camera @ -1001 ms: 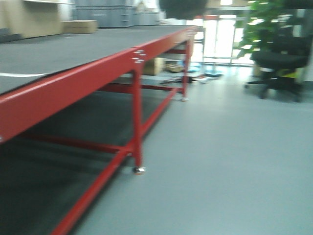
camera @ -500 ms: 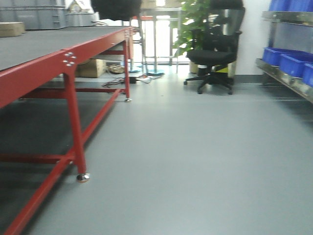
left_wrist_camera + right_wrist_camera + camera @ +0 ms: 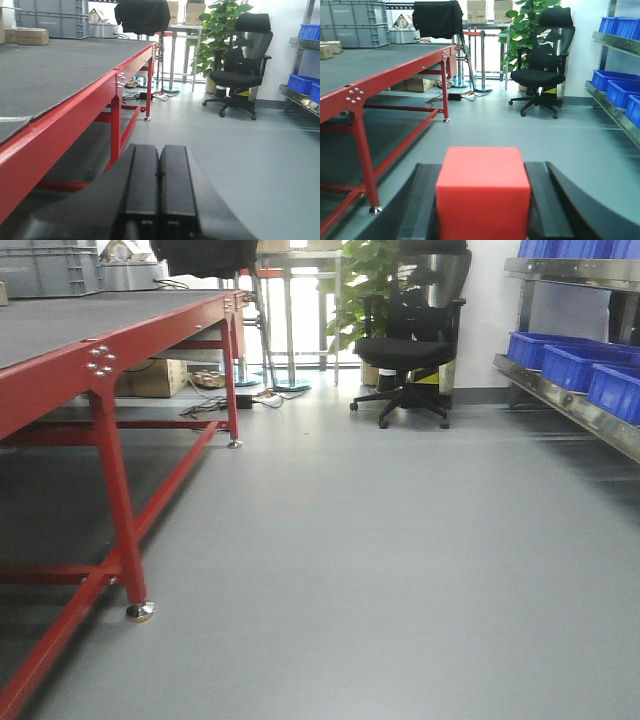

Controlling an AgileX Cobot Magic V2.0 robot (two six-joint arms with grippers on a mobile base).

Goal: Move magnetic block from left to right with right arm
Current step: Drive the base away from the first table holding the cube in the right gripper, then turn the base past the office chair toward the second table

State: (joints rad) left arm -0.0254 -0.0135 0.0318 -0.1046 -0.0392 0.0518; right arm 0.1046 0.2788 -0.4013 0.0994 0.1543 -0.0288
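In the right wrist view the magnetic block (image 3: 483, 192), a plain red cube, sits clamped between the two black fingers (image 3: 422, 200) of my right gripper (image 3: 483, 205), held up in the air with the grey floor beyond it. In the left wrist view my left gripper (image 3: 159, 187) has its two black fingers (image 3: 142, 180) pressed flat together with nothing between them, beside the red table. Neither gripper nor the block shows in the front-facing view.
A long red-framed table (image 3: 95, 365) with a dark top runs along the left, its leg foot (image 3: 138, 611) on the floor. A black office chair (image 3: 410, 345) and a plant stand at the back. Metal shelving with blue bins (image 3: 555, 360) lines the right. Cardboard boxes (image 3: 31, 36) rest on a metal rack behind the table.
The front-facing view has swung to the right: the red table has slid toward the left edge, and the blue-bin shelving has come into sight.
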